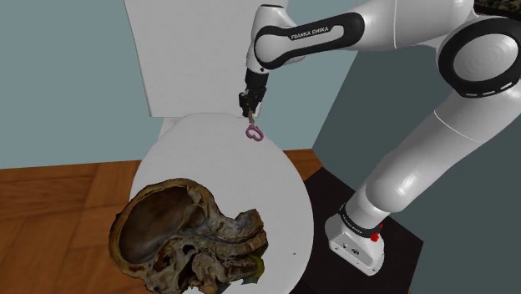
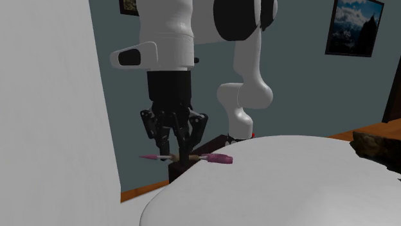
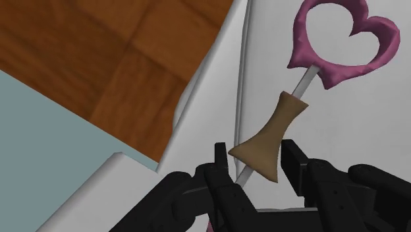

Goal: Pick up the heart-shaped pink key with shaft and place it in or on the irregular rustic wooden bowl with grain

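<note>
Clamped by the gripper [image 3: 257,165] on the pink key [image 3: 273,135], long axis level; well apart from the brown bowl [image 1: 179,238], nearer and leftward in the shoulder view.

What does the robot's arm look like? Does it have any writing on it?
It is a smooth, rounded white arm with dark joints. One black band carries white letters reading FRANKA EMIKA. Its all-black gripper ends in two blocky black fingers. There is a small red mark near the arm's foot.
</note>
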